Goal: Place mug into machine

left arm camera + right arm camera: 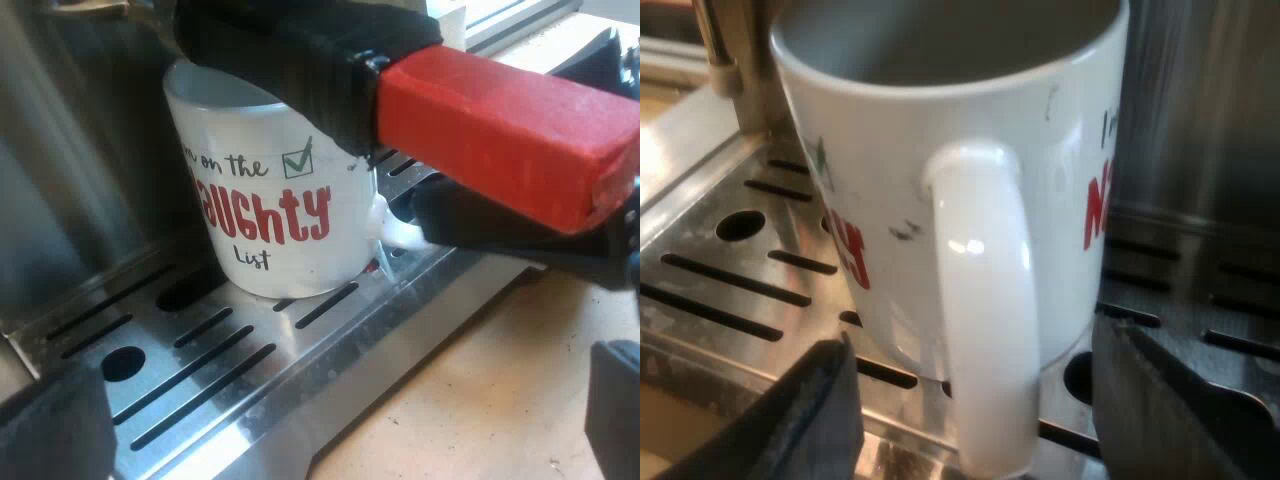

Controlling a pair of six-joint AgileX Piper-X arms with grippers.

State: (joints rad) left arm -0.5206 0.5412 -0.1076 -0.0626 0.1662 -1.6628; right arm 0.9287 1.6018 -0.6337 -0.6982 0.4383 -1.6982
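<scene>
Right wrist view: mug (890, 150), handle between right pincer's (972, 340) spread fingers.

This looks like a coffee corner in a kitchen or break room. A steel espresso machine (80, 150) with a slotted drip tray (230, 375) sits on a pale wood-grain counter (480, 400), and a printed novelty mug (270, 220) stands on the tray. Whether it is a home, office or lab cannot be told.

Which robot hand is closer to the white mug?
Right. The right hand has open fingers either side of the mug handle; the left hand is farther back at the drip tray edge.
</scene>
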